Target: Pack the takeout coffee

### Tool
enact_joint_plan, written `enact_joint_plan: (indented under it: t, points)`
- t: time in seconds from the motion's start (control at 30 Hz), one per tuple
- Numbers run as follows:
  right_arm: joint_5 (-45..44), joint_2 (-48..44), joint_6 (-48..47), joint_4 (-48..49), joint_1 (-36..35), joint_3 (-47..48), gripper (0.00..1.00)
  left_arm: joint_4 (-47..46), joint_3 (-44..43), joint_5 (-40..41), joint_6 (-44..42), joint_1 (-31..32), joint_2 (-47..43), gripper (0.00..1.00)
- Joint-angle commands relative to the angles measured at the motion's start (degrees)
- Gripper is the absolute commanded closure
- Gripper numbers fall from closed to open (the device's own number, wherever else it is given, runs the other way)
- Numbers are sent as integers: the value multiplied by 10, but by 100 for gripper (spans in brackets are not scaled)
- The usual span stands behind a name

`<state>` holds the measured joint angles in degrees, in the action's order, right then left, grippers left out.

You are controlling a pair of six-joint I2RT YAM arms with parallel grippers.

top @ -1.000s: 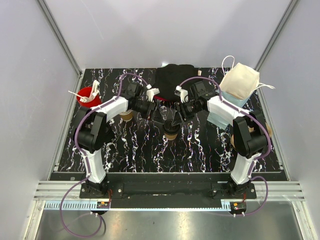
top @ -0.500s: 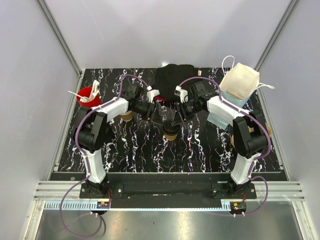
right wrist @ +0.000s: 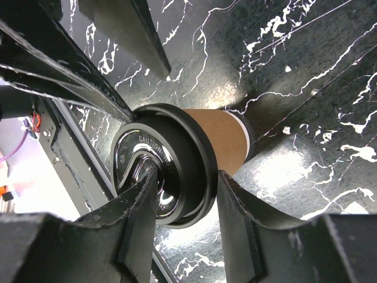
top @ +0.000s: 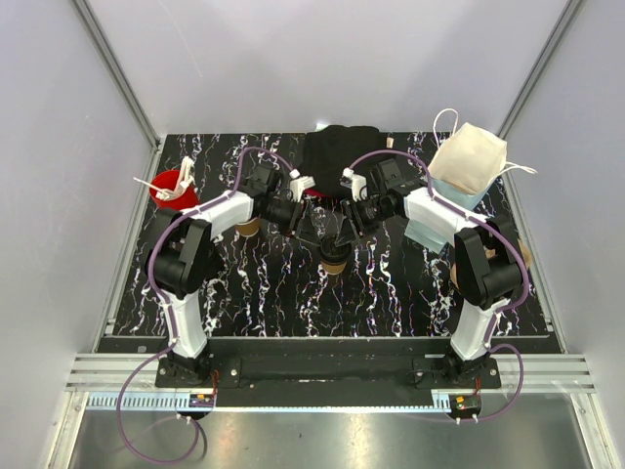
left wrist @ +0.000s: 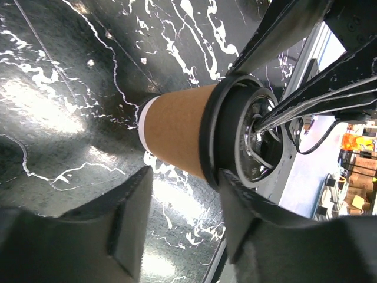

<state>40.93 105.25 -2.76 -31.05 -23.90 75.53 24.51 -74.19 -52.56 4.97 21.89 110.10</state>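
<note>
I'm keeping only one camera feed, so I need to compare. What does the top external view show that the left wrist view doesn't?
Only the top view: the red cup of straws, the cream bag and a black bundle at the far edge.

Only the left wrist view: the white band at the foot of the coffee cup and the shiny detail on its black lid.

Both: the coffee cup standing on the marbled table, with the left tool and the right tool at its lid.
</note>
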Motion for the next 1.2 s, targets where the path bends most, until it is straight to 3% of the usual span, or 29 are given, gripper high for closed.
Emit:
enact_joint_plan:
  t: [0.0, 0.1, 0.27, 0.37, 0.47, 0.6, 0.87, 1.17]
  points:
    - [-26, 14, -29, -3, -17, -7, 58, 16, 14, 89, -29, 14, 44, 54]
    - [-31, 14, -34, -7, -18, -7, 58, 28, 11, 105, -38, 20, 57, 62]
    - [-34, 17, -41, -12, -19, -7, 58, 34, 7, 114, -40, 25, 60, 64]
    - [-29, 14, -44, -12, -19, -7, 58, 29, -2, 96, -37, 19, 38, 60]
    - [-26, 10, -46, -14, -19, -4, 58, 29, -22, 47, -35, 3, 8, 47]
    - [-24, 5, -44, -14, -20, -1, 58, 34, -47, -3, -40, -17, -44, 37]
    - [-28, 2, -37, -14, -19, 6, 58, 31, -7, -58, -68, -15, -93, 38]
    - [-43, 3, -32, -14, -19, 7, 57, 29, 58, -34, -97, 18, -103, 41]
